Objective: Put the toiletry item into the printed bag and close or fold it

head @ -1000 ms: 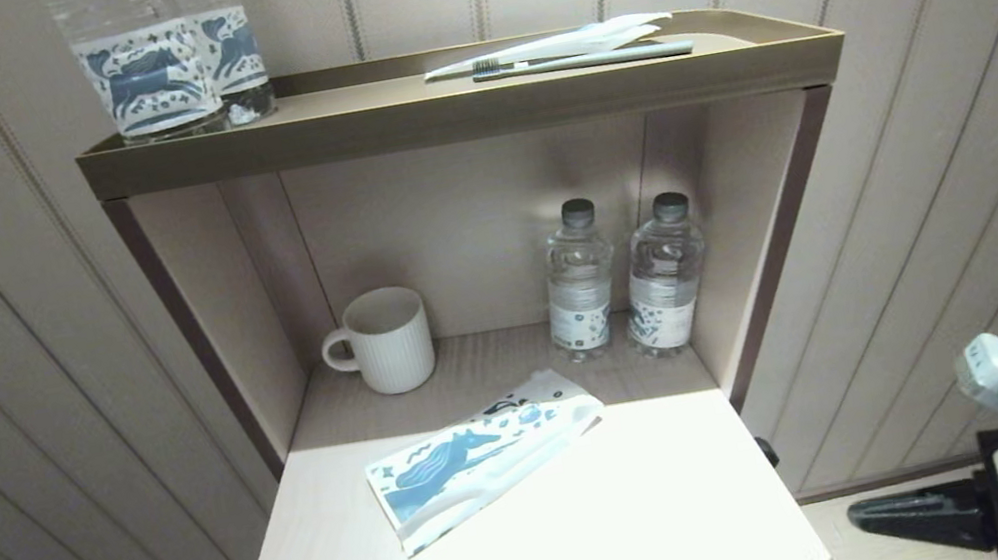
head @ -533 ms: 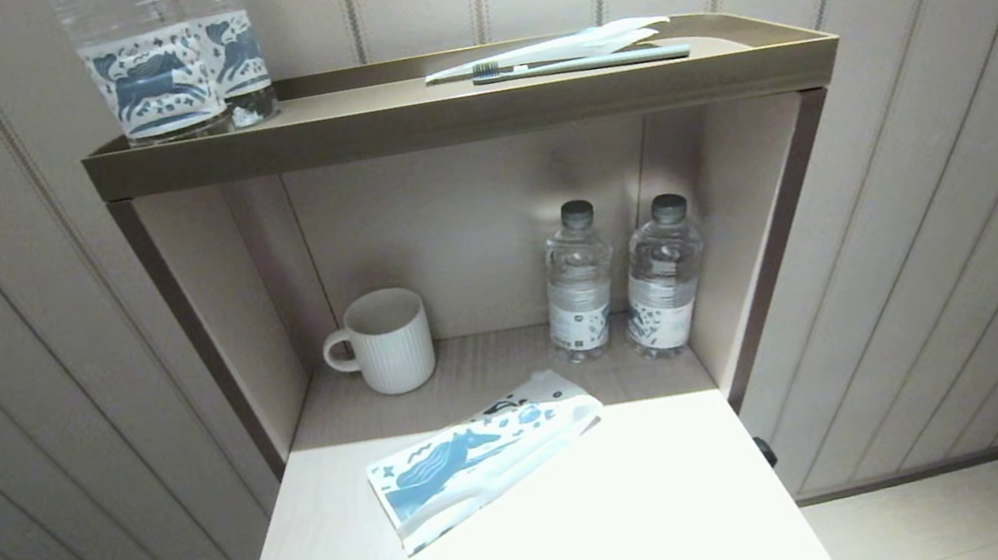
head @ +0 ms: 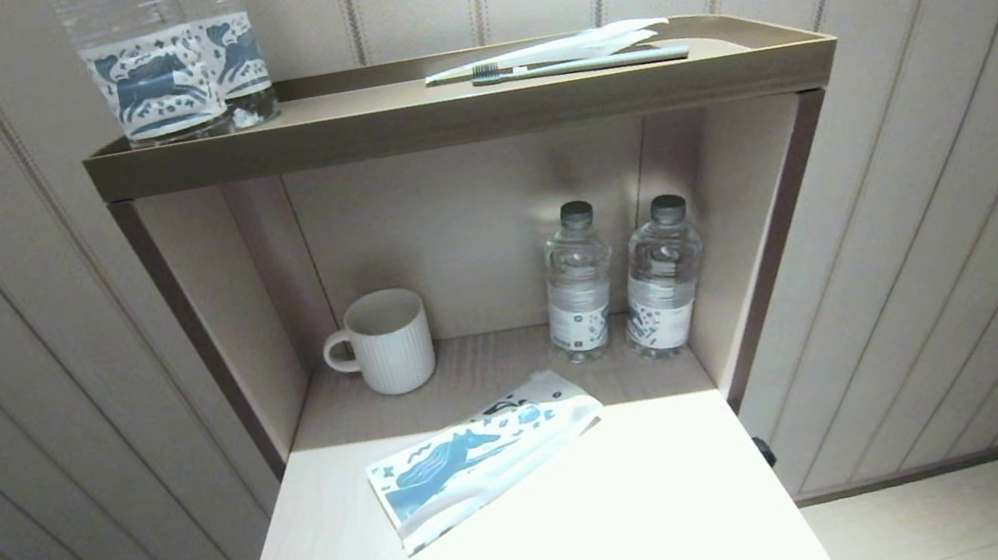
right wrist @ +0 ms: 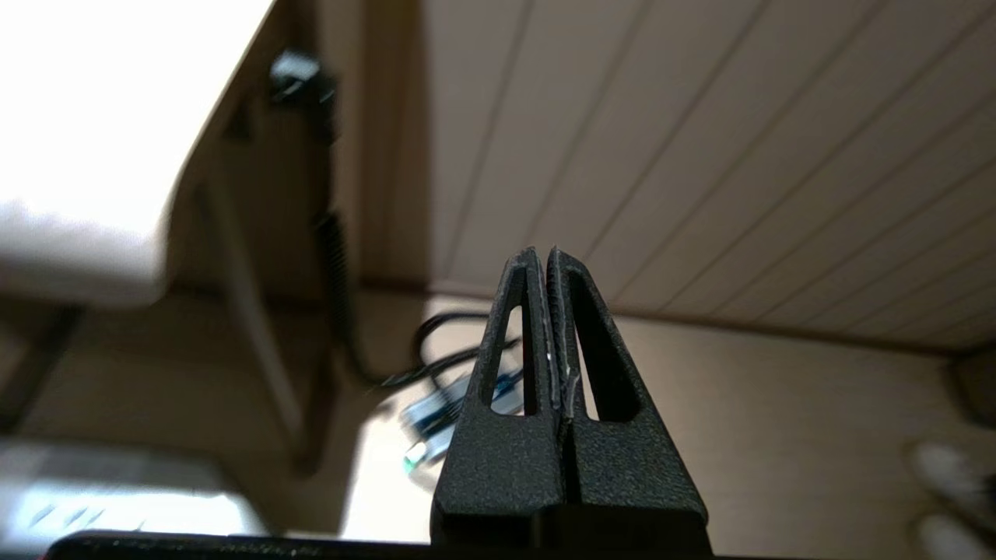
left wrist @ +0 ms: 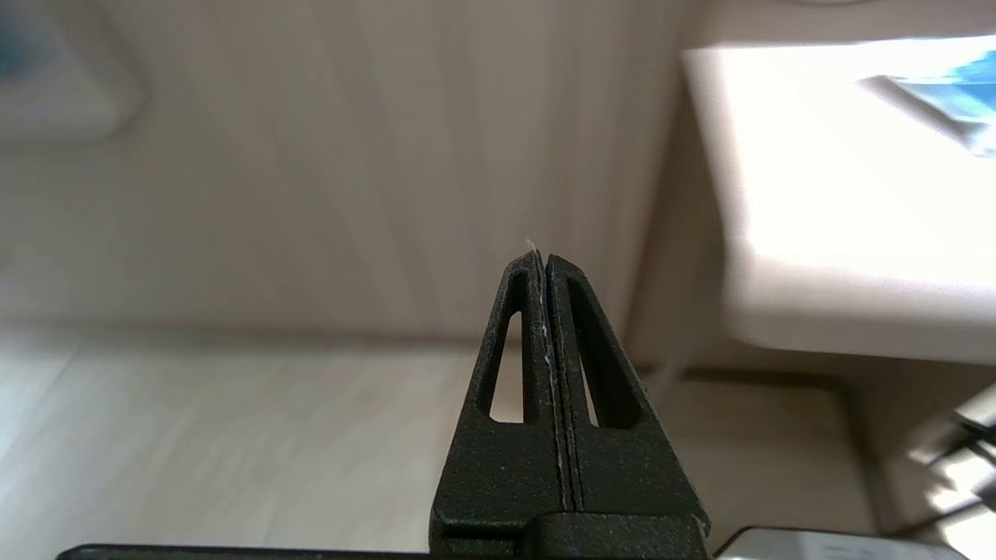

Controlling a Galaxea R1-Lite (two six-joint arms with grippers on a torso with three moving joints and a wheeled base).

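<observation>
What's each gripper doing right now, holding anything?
Left gripper: closed, empty, off the side of the table.
Right gripper: closed, empty, low beside the table.

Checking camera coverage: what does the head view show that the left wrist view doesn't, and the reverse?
Head view only: the cup, four water bottles, and a grey-green toothbrush with a white wrapper on the top shelf; neither arm appears.
Left wrist view only: the left gripper, shut and empty, beside the table, above the floor.
Both: the white tabletop and the printed bag.
</observation>
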